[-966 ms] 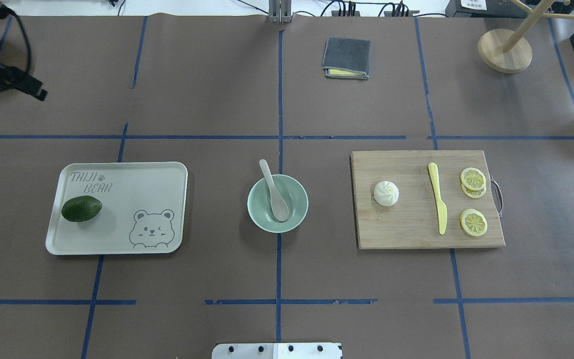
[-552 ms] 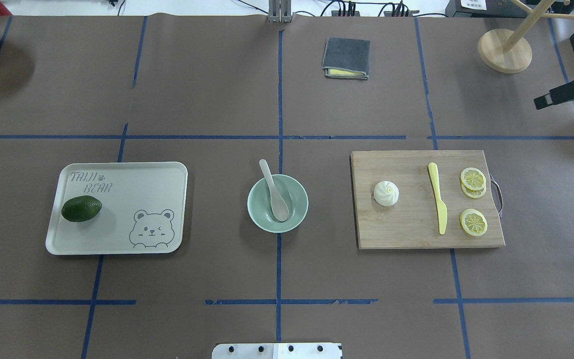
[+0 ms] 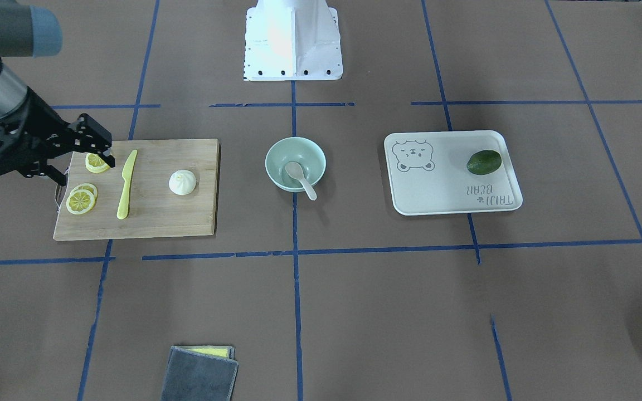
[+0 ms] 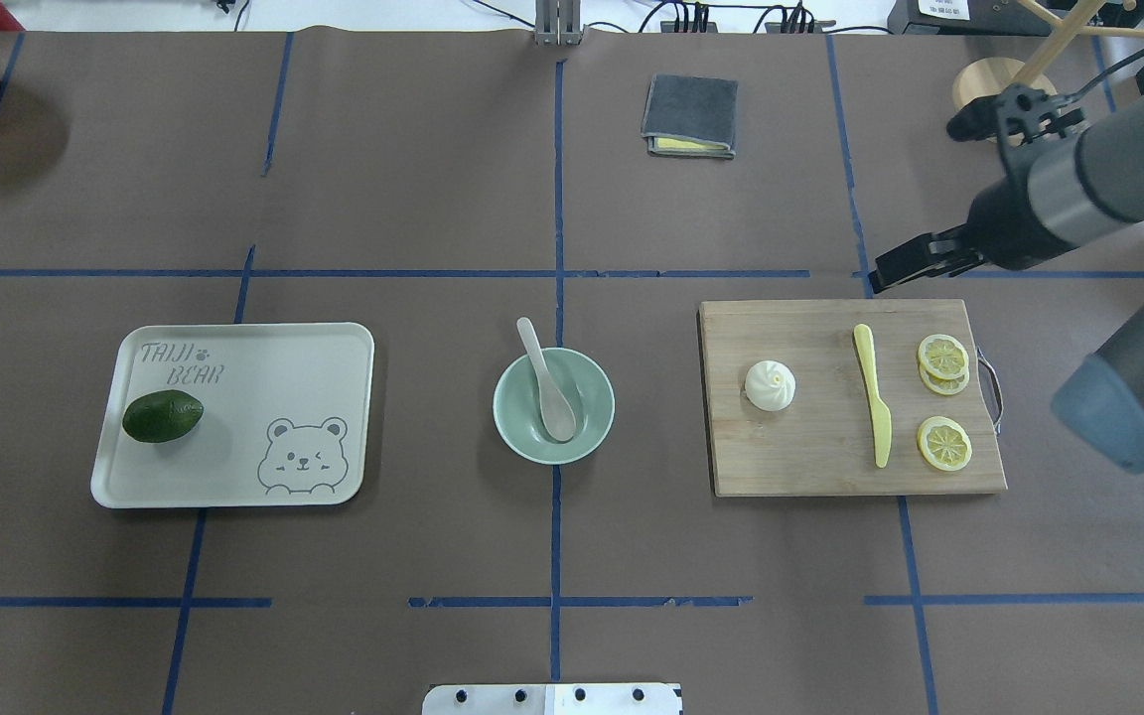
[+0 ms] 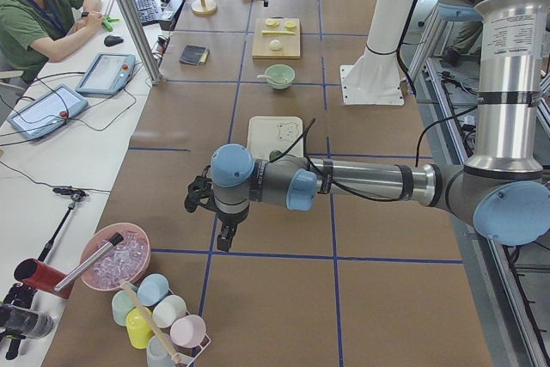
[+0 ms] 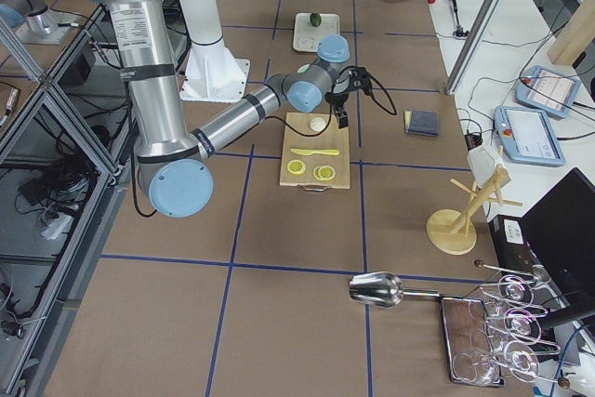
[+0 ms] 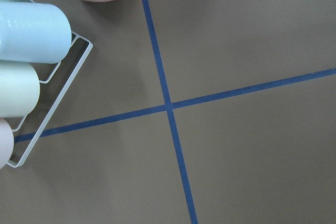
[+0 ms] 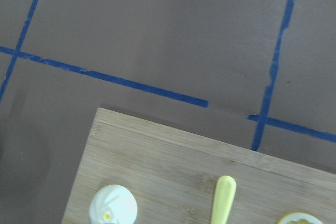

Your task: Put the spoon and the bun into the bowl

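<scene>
- The spoon (image 4: 544, 377) is seen in the bowl (image 4: 592, 432), scoop down inside and handle propped over the far rim; that half of the task is judged done.
- The bun (image 4: 770, 385) is found on the board (image 4: 810, 457), pleats up, at the board's bowl-side end and well apart from the bowl.
- The right fingers (image 4: 895, 268) are held above the worktop (image 4: 433, 199), just beyond the board's far edge and near the handle end of the knife (image 4: 873, 397). They are spread wide.
- From those fingers the bun lies toward the robot and toward the bowl. As the bun is round, no long axis is offered, so no particular wrist turn is judged needed.
- The left fingers (image 5: 225, 236) are hung far off by the cups (image 7: 31, 32), and they are spread wide. The right arm is clearly the nearer, so the bun is judged its job.
</scene>
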You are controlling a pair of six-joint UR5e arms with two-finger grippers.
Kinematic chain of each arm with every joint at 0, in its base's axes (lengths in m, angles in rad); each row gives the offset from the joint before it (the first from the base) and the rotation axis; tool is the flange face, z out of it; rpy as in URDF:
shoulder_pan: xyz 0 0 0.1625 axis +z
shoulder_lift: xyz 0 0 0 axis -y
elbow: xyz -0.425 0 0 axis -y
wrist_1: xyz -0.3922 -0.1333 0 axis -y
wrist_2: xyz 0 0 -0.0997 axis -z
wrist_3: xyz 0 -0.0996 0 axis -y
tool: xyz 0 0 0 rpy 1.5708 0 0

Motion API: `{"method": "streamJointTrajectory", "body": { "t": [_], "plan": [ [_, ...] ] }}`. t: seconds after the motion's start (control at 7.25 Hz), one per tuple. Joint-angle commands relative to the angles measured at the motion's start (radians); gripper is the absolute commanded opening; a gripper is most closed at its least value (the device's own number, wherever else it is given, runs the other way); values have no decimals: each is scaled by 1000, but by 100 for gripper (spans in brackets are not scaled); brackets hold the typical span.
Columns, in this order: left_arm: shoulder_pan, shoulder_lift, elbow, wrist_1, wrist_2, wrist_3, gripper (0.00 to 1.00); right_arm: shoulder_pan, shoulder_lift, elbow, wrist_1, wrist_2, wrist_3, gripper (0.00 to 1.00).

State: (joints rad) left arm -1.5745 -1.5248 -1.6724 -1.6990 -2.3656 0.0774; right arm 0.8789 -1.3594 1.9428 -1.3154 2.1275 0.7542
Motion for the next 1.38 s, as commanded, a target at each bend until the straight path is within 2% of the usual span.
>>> {"method": "streamJointTrajectory", "body": {
  "t": [0.0, 0.14, 0.28, 0.41, 1.24],
  "plan": [
    [-2, 6, -6, -1, -1, -1, 100, -234, 91, -30, -18, -259, 175, 100],
    [-1, 8, -6, -1, -1, -1, 100, -270, 126, -86, -18, -306, 192, 99],
    [-2, 9, -7, -1, -3, -2, 100, -311, 155, -147, -16, -355, 220, 92],
    [-1, 9, -4, -1, -3, -1, 100, -316, 169, -183, -13, -369, 218, 92],
    [-1, 8, -7, -4, -3, 1, 100, -302, 134, -151, -71, -360, 206, 82]
  ]
}}
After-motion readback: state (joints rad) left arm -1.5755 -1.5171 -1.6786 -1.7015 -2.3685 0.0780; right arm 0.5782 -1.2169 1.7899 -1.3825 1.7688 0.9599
